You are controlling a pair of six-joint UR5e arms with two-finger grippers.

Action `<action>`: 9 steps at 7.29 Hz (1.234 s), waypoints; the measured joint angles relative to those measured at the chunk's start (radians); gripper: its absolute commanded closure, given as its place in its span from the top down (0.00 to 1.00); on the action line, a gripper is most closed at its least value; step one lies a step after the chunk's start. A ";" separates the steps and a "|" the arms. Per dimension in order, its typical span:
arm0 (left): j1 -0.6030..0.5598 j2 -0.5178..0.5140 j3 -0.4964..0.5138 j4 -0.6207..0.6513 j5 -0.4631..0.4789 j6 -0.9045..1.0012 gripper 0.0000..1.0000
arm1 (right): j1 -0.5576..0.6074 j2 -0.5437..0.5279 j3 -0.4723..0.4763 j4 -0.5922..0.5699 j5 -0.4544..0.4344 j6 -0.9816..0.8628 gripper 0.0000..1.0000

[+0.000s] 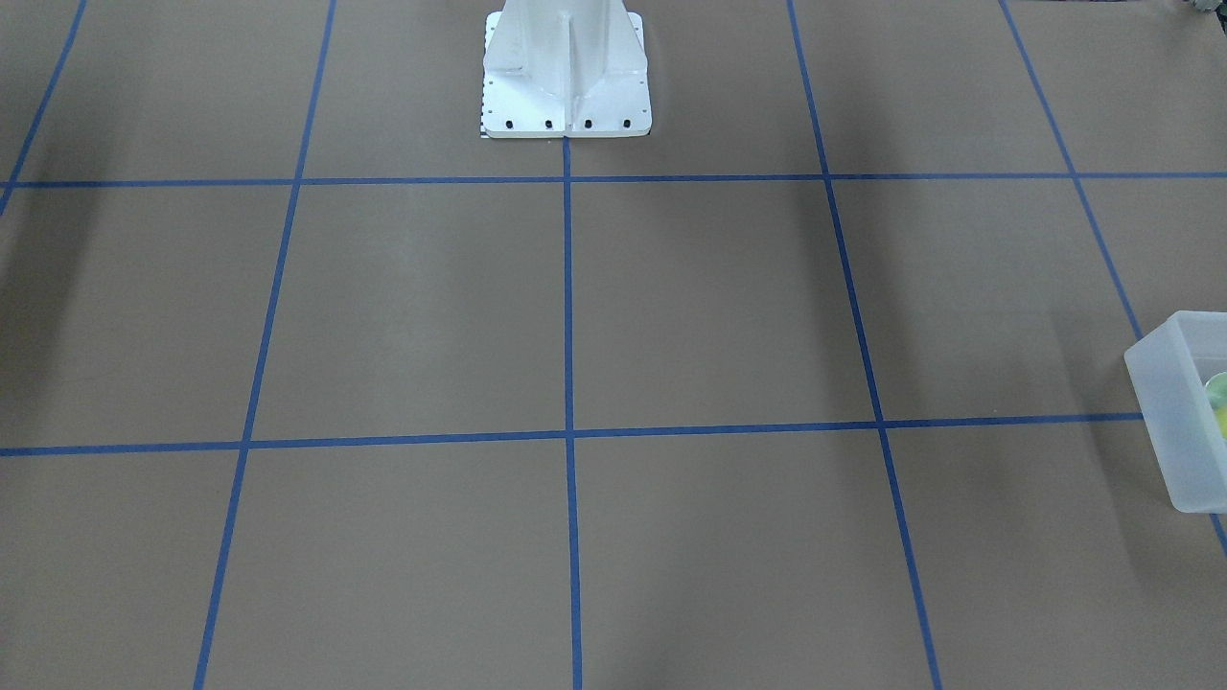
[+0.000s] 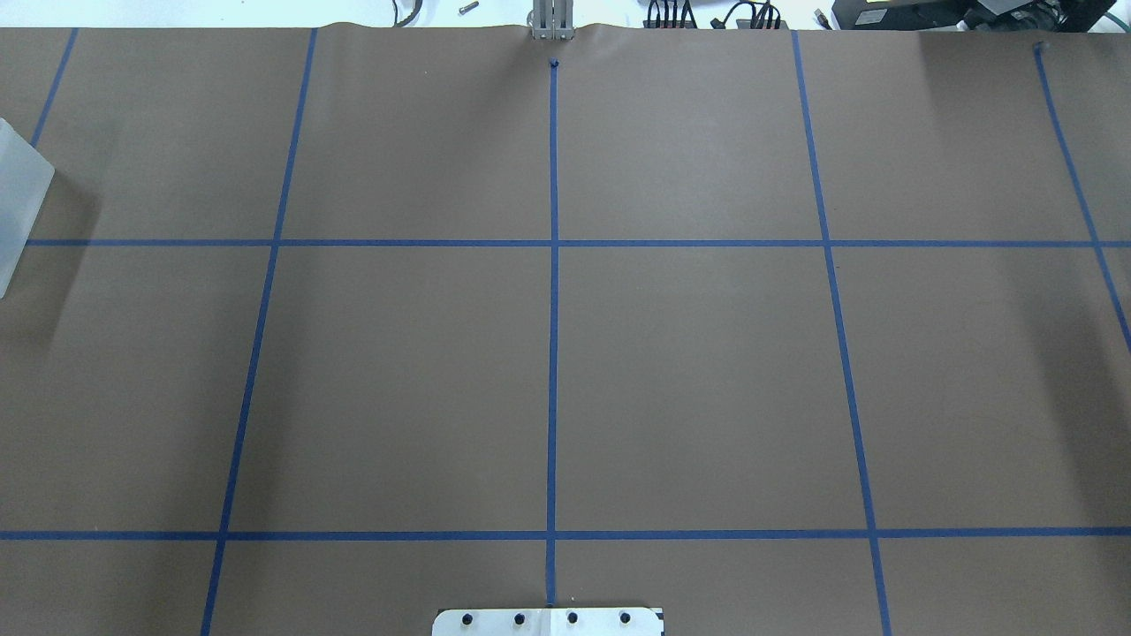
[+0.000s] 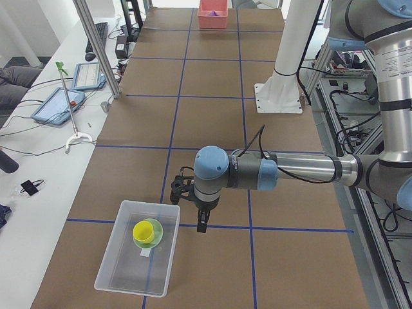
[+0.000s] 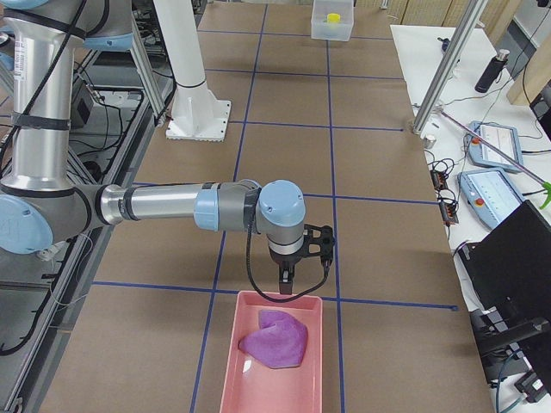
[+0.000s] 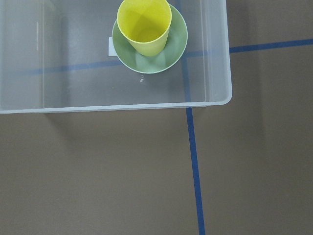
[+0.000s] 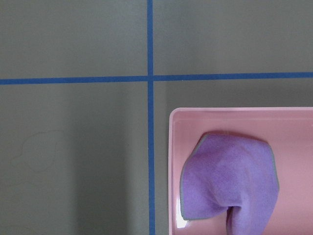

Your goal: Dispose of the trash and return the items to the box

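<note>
The frosted-white box (image 3: pixel 109 265) stands at the table's end on my left. It also shows in the left wrist view (image 5: pixel 215 103), the front view (image 1: pixel 1165 422) and the overhead view (image 2: pixel 22 190). Inside it the yellow cup (image 5: pixel 144 24) stands upright in the mint-green bowl (image 5: pixel 173 46). Both show in the left side view too, the cup (image 3: pixel 144 230) on the bowl (image 3: pixel 154 239). My left gripper (image 3: pixel 201 222) hangs over the table just beside the box's corner. My right gripper (image 4: pixel 287 280) hangs at the far edge of a pink tray. I cannot tell whether either is open or shut.
A pink tray (image 4: pixel 284 391) holding a crumpled purple cloth (image 4: pixel 275 338) sits at the table's end on my right; the right wrist view shows the tray (image 6: pixel 293 132) and cloth (image 6: pixel 227 181). A white post stands midway along the table's long edge. Blue tape lines grid the brown table.
</note>
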 measured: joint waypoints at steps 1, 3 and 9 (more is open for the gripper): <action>0.000 0.000 0.001 0.000 0.000 0.000 0.99 | 0.000 -0.013 0.001 0.000 -0.013 -0.001 1.00; 0.000 0.001 0.003 0.000 0.000 0.001 0.99 | 0.000 -0.062 0.012 0.002 -0.013 -0.012 1.00; -0.001 0.002 0.010 0.000 0.000 0.009 0.99 | 0.000 -0.098 0.077 0.014 -0.012 -0.020 1.00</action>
